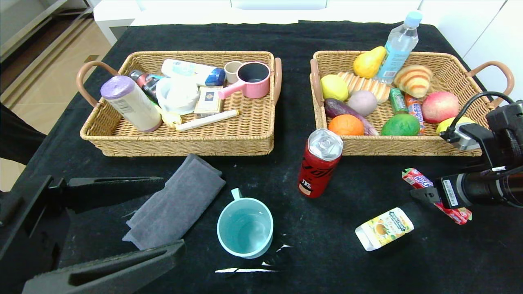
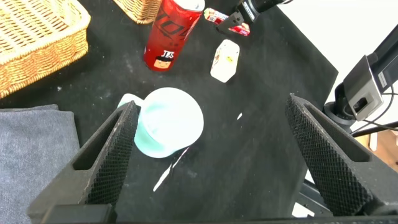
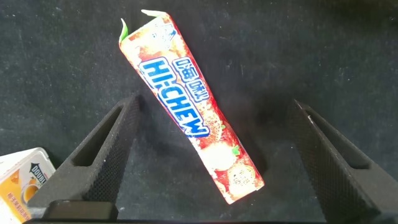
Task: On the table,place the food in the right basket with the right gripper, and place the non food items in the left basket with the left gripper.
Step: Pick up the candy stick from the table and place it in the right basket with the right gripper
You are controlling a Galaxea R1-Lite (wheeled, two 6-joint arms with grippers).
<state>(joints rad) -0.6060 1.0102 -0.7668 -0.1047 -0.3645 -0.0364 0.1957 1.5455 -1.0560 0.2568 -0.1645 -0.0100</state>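
A red Hi-Chew candy stick (image 1: 413, 179) lies on the black table in front of the right basket (image 1: 408, 145). My right gripper (image 1: 425, 194) is open just above it, and in the right wrist view (image 3: 212, 124) its fingers straddle the stick (image 3: 193, 118) without touching. My left gripper (image 1: 173, 214) is open and empty at the front left, beside a teal cup (image 1: 245, 226) and over the edge of a grey cloth (image 1: 175, 202). In the left wrist view the cup is near one finger of the left gripper (image 2: 212, 106).
A red soda can (image 1: 318, 163) stands in front of the right basket. A small yellow-white box (image 1: 384, 228) lies at the front right. The left basket (image 1: 184, 147) holds bottles, cups and tubes. The right basket holds fruit, bread and a water bottle (image 1: 398, 45).
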